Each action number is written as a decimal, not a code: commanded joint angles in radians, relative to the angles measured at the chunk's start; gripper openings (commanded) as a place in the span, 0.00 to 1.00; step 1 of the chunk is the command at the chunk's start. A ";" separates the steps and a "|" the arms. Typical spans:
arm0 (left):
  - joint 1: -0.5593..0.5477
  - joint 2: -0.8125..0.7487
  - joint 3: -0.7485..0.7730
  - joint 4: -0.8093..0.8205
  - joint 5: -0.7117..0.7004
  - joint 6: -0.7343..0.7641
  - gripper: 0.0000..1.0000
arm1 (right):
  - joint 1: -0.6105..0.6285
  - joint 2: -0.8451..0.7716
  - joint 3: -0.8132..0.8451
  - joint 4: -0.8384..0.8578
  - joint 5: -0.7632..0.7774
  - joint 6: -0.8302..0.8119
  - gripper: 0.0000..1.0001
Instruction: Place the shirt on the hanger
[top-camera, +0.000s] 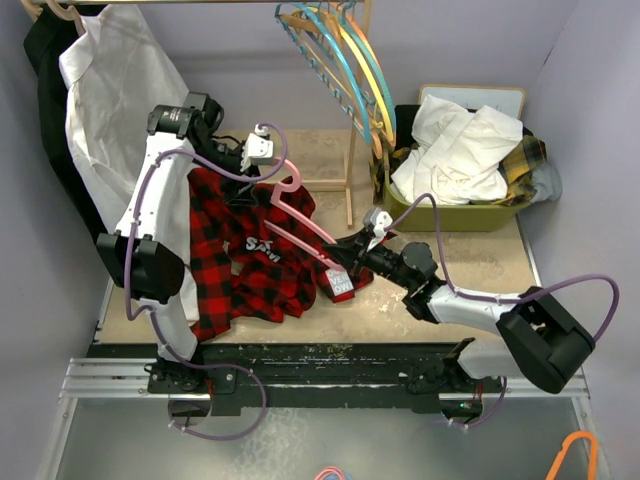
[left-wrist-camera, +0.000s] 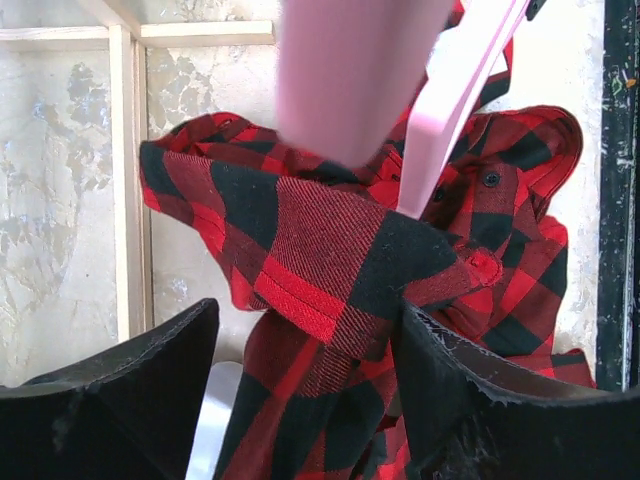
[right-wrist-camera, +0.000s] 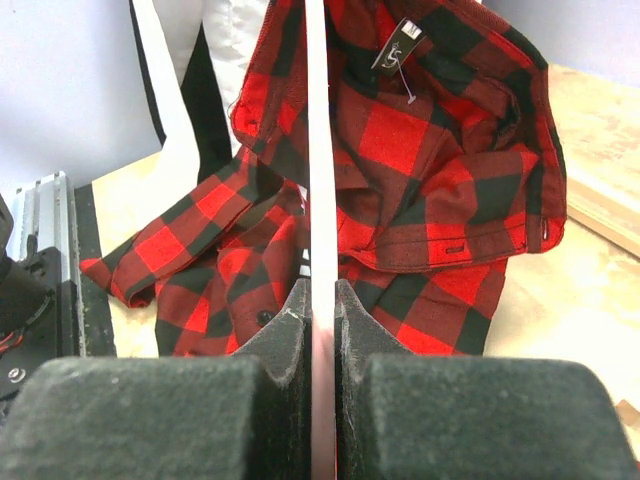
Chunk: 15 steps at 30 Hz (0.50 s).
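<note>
Clamping tight with the right gripper (right-wrist-camera: 320, 300) on a thin bar of the hanger (right-wrist-camera: 318, 150), pads pressing it from both sides, and holding it slanting up over the table (top-camera: 470, 270) toward the left gripper (left-wrist-camera: 308, 312). Reaching with that left gripper into a raised fold of the shirt (left-wrist-camera: 330, 240), jaws standing apart around the cloth with a sliver of gap on one side; not telling from these views whether pinching the fold or merely bracketing it. Finding the shirt bunched between the two arms, partly lifted near the hanger's hook, the rest lying crumpled on the table, one hanger arm seeming to run in under the cloth. Judging the flannel as soft, limp and light, sagging wherever unsupported and probably catching rather than sliding on plastic; judging the hanger as stiff but slim, liable to twist in a pinch. Favouring a hold at the collar or a shoulder seam, spreading the opening for the free hanger arm. Noting, further out, the white shirt (top-camera: 110, 90) hanging just beside the left arm, the wooden rack post (top-camera: 350, 180) close behind the hook, coloured hangers (top-camera: 345, 55) above, and a bin of clothes (top-camera: 450, 222) beside the right arm, all crowding any wide swing.
</note>
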<state>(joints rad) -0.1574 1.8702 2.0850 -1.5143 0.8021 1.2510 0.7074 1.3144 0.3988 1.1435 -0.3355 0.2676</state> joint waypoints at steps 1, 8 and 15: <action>0.003 -0.017 -0.017 -0.034 0.042 0.071 0.71 | 0.002 -0.035 0.013 0.061 -0.012 -0.061 0.00; -0.003 -0.054 -0.115 -0.034 0.069 0.103 0.00 | 0.001 -0.032 0.034 0.055 -0.009 -0.069 0.00; -0.004 -0.129 -0.177 -0.034 0.100 0.148 0.00 | 0.001 -0.061 0.030 0.080 0.063 -0.054 0.00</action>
<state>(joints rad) -0.1570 1.8313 1.9263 -1.5696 0.8196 1.3586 0.6941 1.3041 0.3988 1.0729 -0.3130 0.2054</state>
